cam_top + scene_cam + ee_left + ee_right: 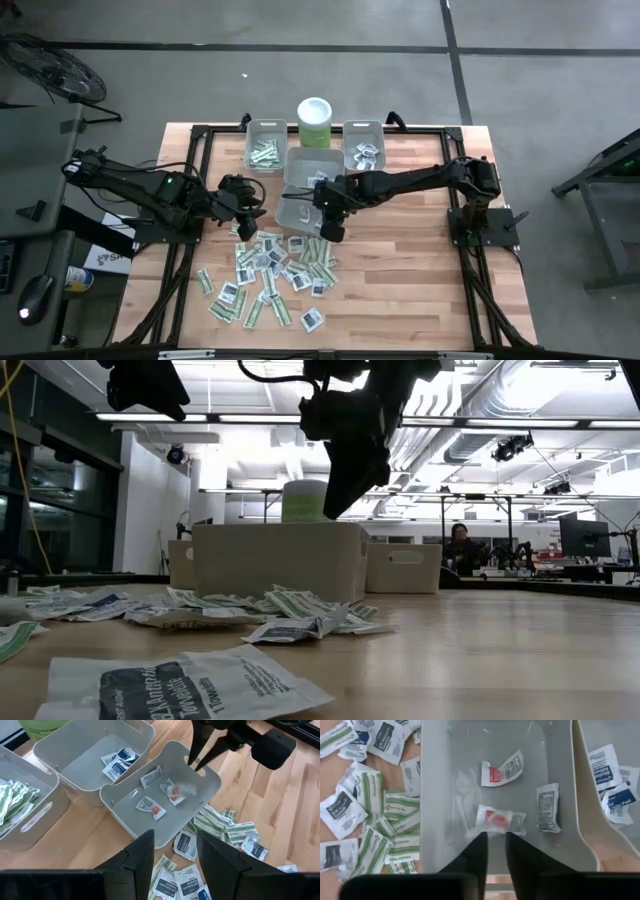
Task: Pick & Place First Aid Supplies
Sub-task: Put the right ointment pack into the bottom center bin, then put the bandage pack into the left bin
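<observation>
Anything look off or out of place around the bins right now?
Mostly the front bin: it sits askew, angled against the squarer row of bins behind it. The loose packets lie scattered in a heap on the table, some overlapping. The right gripper hangs over the front bin's edge; nothing looks damaged.

there were four grey bins [304, 168], one green canister [315, 122], two arms, each with one claw, and dozens of packets [270, 275], too many to count, on the desk [420, 290].

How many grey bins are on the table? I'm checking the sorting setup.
4: one back left holding green strips, one back right, one middle, and one nearest the loose packets under the right gripper.
</observation>
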Controlling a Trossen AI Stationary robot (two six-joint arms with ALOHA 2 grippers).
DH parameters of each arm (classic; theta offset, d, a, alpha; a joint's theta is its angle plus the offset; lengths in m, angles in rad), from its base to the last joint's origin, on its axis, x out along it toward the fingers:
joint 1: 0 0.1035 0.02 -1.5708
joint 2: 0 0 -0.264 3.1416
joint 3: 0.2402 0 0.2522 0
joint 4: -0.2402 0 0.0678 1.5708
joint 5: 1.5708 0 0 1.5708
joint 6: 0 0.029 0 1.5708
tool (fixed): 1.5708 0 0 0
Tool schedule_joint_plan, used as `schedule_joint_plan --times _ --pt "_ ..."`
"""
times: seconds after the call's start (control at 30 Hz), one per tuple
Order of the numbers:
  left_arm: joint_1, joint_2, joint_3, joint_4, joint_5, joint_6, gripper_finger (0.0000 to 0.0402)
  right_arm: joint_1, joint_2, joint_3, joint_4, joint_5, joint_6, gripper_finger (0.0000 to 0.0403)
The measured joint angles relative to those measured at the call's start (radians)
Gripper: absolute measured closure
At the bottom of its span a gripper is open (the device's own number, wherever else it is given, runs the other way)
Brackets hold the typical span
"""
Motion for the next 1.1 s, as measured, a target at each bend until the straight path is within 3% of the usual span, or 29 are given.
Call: schedule_joint_plan --times 0.13,0.27,0.37,0.67,0.8,1.0,1.1 --pt "0.0 0.0 0.0 0.0 -0.005 0.0 0.0254 -0.005 0.0 0.0 0.0 -0.008 0.088 0.029" --pt "0.0 0.0 0.0 0.0 -0.005 0.0 0.0254 -0.021 0.0 0.0 0.001 -0.106 0.241 0.0261" --pt "0.0 0.0 0.0 0.0 -0.005 0.0 0.0254 -0.026 0.0 0.0 0.003 -0.132 0.415 0.0255" --pt "0.0 0.0 0.0 -0.001 -0.004 0.0 0.0254 0.044 -0.003 0.001 0.016 -0.238 0.558 0.0253" --pt "0.0 0.0 0.0 -0.002 -0.004 0.0 0.0254 0.117 -0.003 0.001 0.015 -0.187 0.648 0.0253" --pt "0.0 0.0 0.0 -0.002 -0.004 0.0 0.0254 0.256 0.002 0.002 0.016 0.05 0.845 0.0253" --pt "0.0 0.0 0.0 -0.003 -0.004 0.006 0.0254 0.304 0.021 0.003 0.016 0.082 0.977 0.0253"
